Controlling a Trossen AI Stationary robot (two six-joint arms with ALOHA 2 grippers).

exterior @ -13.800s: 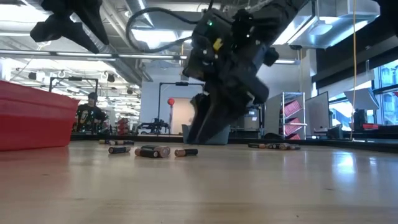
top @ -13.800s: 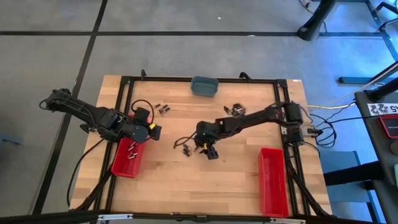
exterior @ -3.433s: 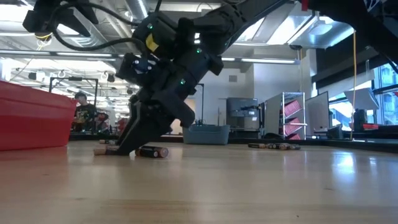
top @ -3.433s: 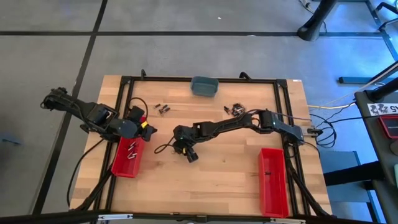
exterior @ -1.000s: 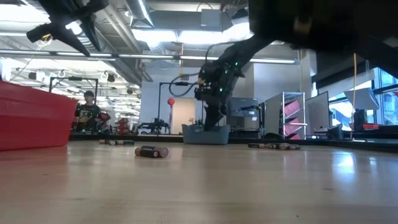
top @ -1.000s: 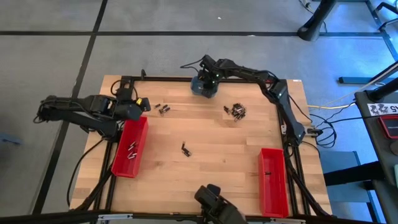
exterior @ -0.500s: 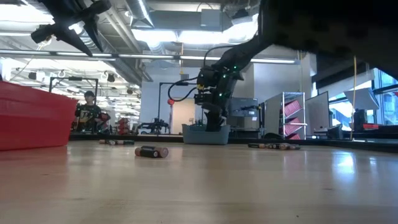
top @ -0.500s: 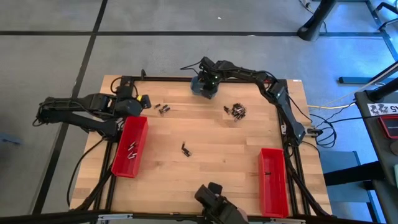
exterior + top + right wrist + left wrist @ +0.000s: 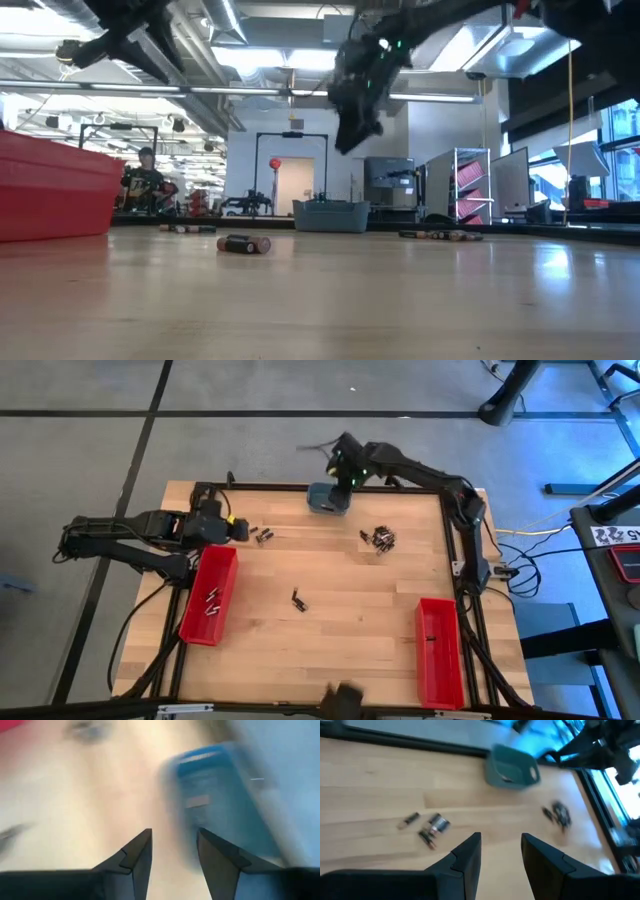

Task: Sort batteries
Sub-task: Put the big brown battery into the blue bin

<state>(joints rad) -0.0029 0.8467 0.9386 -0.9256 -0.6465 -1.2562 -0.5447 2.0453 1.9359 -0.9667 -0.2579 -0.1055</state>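
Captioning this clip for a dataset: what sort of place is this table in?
Probably a large lab or workshop: exposed ceiling ducts and strip lights, shelving racks and a person at a bench beyond the wooden table.

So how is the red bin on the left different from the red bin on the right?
The left red bin lies tilted on the table and holds a few batteries. The right red bin lies straight along the table's edge, and I can make out only a small speck in it. Both are long, red, open-topped bins.
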